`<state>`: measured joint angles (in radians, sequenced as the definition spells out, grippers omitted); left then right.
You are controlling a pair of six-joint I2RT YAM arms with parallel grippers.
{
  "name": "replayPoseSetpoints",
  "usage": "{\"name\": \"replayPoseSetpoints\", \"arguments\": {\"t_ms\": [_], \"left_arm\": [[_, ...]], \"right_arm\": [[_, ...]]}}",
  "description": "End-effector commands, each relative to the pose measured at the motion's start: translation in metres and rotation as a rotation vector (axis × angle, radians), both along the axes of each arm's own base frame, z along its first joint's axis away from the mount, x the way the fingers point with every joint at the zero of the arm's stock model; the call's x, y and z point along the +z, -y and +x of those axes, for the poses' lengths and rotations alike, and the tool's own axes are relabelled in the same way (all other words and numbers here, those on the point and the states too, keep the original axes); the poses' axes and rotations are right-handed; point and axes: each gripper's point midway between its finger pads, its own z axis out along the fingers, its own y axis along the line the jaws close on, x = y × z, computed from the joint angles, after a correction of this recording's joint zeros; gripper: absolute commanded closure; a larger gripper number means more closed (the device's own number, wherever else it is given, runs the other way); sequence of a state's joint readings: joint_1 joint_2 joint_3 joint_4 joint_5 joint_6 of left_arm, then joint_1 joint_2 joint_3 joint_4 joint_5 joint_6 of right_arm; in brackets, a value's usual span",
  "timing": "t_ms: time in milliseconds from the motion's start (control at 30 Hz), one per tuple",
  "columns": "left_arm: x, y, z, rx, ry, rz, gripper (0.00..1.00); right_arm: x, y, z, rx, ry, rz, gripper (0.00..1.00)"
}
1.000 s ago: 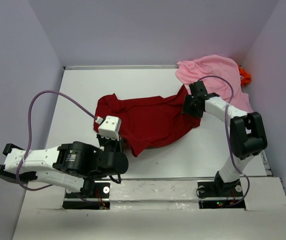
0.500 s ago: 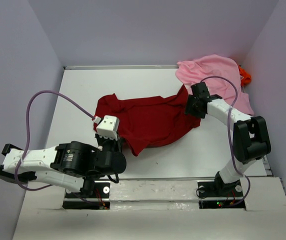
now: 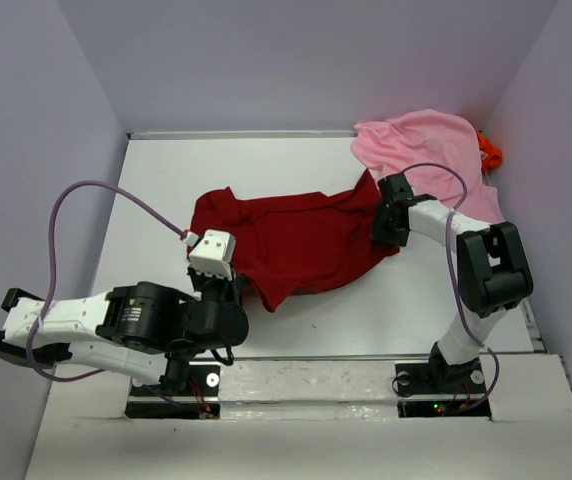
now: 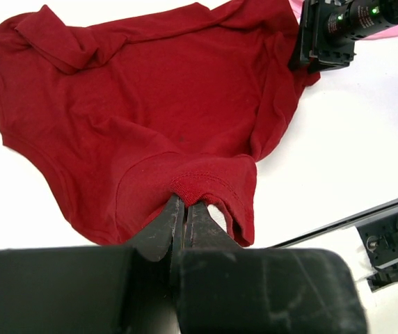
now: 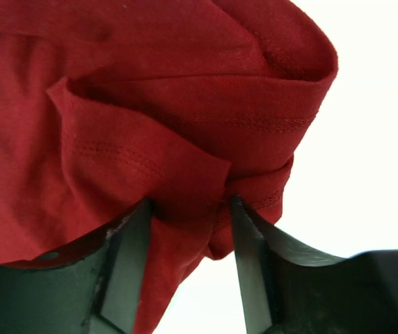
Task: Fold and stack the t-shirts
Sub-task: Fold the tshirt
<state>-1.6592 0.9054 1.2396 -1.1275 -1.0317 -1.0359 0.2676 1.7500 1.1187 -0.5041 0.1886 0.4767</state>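
White tabletop (image 3: 166,170) and pale lilac walls (image 3: 26,150) frame our workspace. Our left hand (image 4: 184,205) is pressed together, pinching the stitched hem of the dark red t-shirt (image 4: 150,104) at its near edge, where the cloth humps into a small ridge at the fingertips. Our right hand (image 5: 188,209) stands spread astride a bunched fold at the shirt's right end. Cloth fills the gap between its fingers (image 5: 126,257) but is not squeezed flat, so we judge it has no firm hold. Outward from both hands, the red shirt lies rumpled across the middle of the tabletop, one sleeve curled over at its left end. Beyond the right hand, the pink t-shirt (image 3: 431,145) is heaped in the far right corner, and the orange t-shirt (image 3: 490,152) peeks out behind it against the wall. We expect the red shirt to be light and limp, and to sag and drag. Its hems and seams, doubled and stitched, are the places to take it, with two well-separated holds keeping it spread.
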Motion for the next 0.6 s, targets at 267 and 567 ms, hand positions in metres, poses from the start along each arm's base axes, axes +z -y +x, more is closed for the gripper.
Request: {"name": "replayPoseSetpoints", "arguments": {"t_ms": [267, 567], "left_arm": [[0.011, -0.004, 0.006, 0.037, 0.033, -0.028, 1.00], [0.013, 0.001, 0.007, 0.043, 0.042, -0.017, 1.00]], "right_arm": [[0.001, -0.004, 0.013, -0.008, 0.046, 0.029, 0.56], [0.022, -0.004, 0.017, 0.005, 0.089, 0.032, 0.60]]}}
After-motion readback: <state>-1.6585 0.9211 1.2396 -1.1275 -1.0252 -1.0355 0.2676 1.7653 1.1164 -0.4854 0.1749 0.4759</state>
